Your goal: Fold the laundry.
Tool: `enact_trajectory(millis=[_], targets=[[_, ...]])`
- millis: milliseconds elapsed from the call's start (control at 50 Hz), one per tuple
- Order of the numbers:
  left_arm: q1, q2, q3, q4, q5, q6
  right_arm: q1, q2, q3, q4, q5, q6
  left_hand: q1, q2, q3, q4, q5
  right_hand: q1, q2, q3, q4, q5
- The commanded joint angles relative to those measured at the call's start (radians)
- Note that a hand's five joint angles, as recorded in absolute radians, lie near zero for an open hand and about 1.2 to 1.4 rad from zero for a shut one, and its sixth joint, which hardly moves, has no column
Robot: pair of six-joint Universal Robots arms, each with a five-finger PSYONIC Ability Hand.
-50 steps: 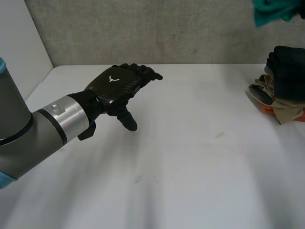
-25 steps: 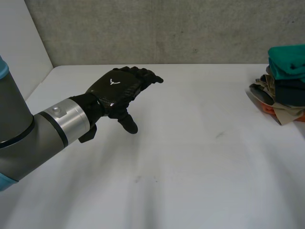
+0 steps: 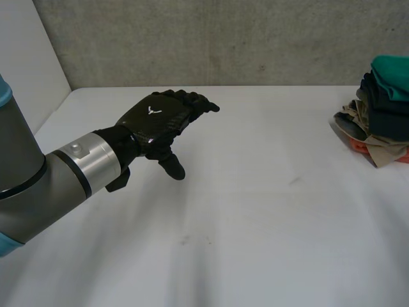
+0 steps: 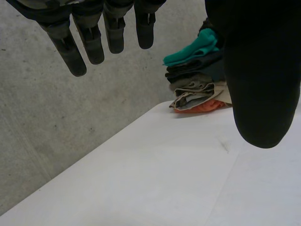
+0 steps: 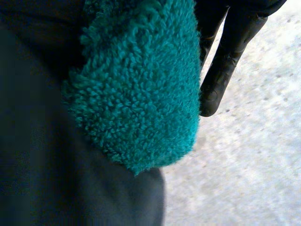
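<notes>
Left hand (image 3: 158, 119) hovers over the worktop (image 3: 255, 217) at the left side, palm down. Its glossy black shell carries a small white mark on the back. Its fingers (image 4: 77, 44) are straight and slightly spread, the thumb (image 3: 171, 165) points down toward the surface, and it holds nothing. Behind it the left arm (image 3: 38, 192) is a thick grey tube with a brushed silver band at the wrist. The worktop is white, smooth and matt, with a few faint scuffs near the middle. A rough grey concrete wall (image 3: 223, 38) rises along its far edge.

At the far right edge sits the pile of laundry (image 3: 377, 128), well apart from the left hand. It is a stack of folded pieces. An orange cloth (image 3: 360, 147) lies at the bottom, with creased beige fabric (image 3: 383, 152) over it. Smooth dark garments (image 3: 386, 105) come above those, and a teal cloth (image 3: 391, 67) is on top. In the right wrist view the teal cloth is thick, looped fleece, folded into a rounded pad that lies on the smooth dark fabric. The right hand (image 5: 225, 61) is just beside that fleece, black and glossy. Whether it grips the cloth or is merely next to it, I cannot tell.
</notes>
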Motion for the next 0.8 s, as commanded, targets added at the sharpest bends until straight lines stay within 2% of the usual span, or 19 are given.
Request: enact_trajectory(millis=[20, 100, 160, 200, 320, 460, 480, 520, 540, 560, 600, 640, 700, 760, 800], targets=[[0.0, -0.001, -0.001, 0.0, 0.0, 0.0, 0.001, 0.01, 0.024, -0.002, -0.023, -0.011, 0.034, 0.028, 0.019, 0.031, 0.012, 0.385, 0.134, 0.138, 0.117, 0.168], [0.0, -0.001, 0.0, 0.0, 0.0, 0.0, 0.001, -0.05, 0.054, -0.001, -0.005, -0.005, 0.034, 0.028, 0.019, 0.031, 0.012, -0.398, -0.649, -0.645, -0.665, -0.615], [-0.001, 0.001, -0.001, 0.0, 0.0, 0.0, 0.001, -0.097, 0.076, 0.008, 0.006, -0.004, 0.034, 0.028, 0.019, 0.031, 0.012, -0.546, -0.798, -0.793, -0.814, -0.763], [-0.001, 0.001, -0.001, 0.0, 0.0, 0.0, -0.004, -0.143, 0.108, 0.021, 0.027, -0.002, 0.034, 0.028, 0.019, 0.031, 0.012, -0.748, -0.999, -0.995, -1.016, -0.965], [-0.009, 0.004, -0.001, 0.0, -0.001, -0.002, -0.064, -0.272, 0.179, 0.142, 0.064, -0.002, 0.034, 0.028, 0.019, 0.031, 0.012, -0.748, -0.999, -0.995, -1.016, -0.965], [-0.018, 0.035, -0.001, 0.0, -0.001, -0.002, -0.208, -0.357, 0.177, 0.451, 0.125, -0.014, 0.031, 0.025, 0.016, 0.028, 0.009, -0.748, -0.999, -0.995, -1.016, -0.965], [-0.018, 0.036, -0.001, 0.0, -0.001, -0.002, -0.258, -0.368, 0.163, 0.515, 0.183, -0.018, 0.031, 0.025, 0.016, 0.028, 0.009, -0.748, -0.999, -0.995, -1.016, -0.965], [-0.018, 0.045, 0.0, 0.0, -0.001, -0.005, -0.301, -0.378, 0.14, 0.554, 0.239, -0.021, 0.031, 0.025, 0.016, 0.028, 0.009, -0.748, -0.999, -0.995, -1.016, -0.965], [-0.018, 0.048, 0.002, 0.0, -0.001, -0.006, -0.323, -0.38, 0.124, 0.568, 0.271, -0.024, 0.028, 0.022, 0.013, 0.025, 0.006, -0.748, -0.999, -0.995, -1.016, -0.965], [-0.018, 0.056, 0.003, 0.0, -0.001, -0.015, -0.347, -0.387, 0.085, 0.577, 0.343, -0.037, 0.028, 0.022, 0.013, 0.025, 0.006, -0.748, -0.999, -0.995, -1.016, -0.965], [-0.017, 0.062, 0.008, 0.0, -0.001, -0.026, -0.36, -0.398, 0.045, 0.576, 0.406, -0.054, 0.028, 0.022, 0.013, 0.025, 0.006, -0.748, -0.999, -0.995, -1.016, -0.965], [-0.017, 0.078, 0.014, 0.0, -0.001, -0.047, -0.354, -0.417, 0.013, 0.553, 0.488, -0.089, 0.028, 0.022, 0.013, 0.025, 0.006, -0.748, -0.999, -0.995, -1.016, -0.965], [-0.014, 0.096, 0.015, 0.001, -0.001, -0.072, -0.318, -0.438, 0.002, 0.493, 0.544, -0.09, 0.028, 0.022, 0.013, 0.025, 0.006, -0.748, -0.999, -0.995, -1.016, -0.965], [-0.009, 0.13, 0.018, 0.012, -0.001, -0.103, -0.191, -0.504, 0.039, 0.384, 0.555, -0.053, 0.022, 0.016, 0.007, 0.019, 0.0, -0.748, -0.999, -0.995, -1.016, -0.965], [-0.006, 0.165, 0.017, 0.03, -0.015, -0.133, -0.049, -0.634, 0.153, 0.3, 0.541, 0.022, 0.022, 0.016, 0.007, 0.019, 0.0, -0.748, -0.999, -0.995, -1.016, -0.965]])
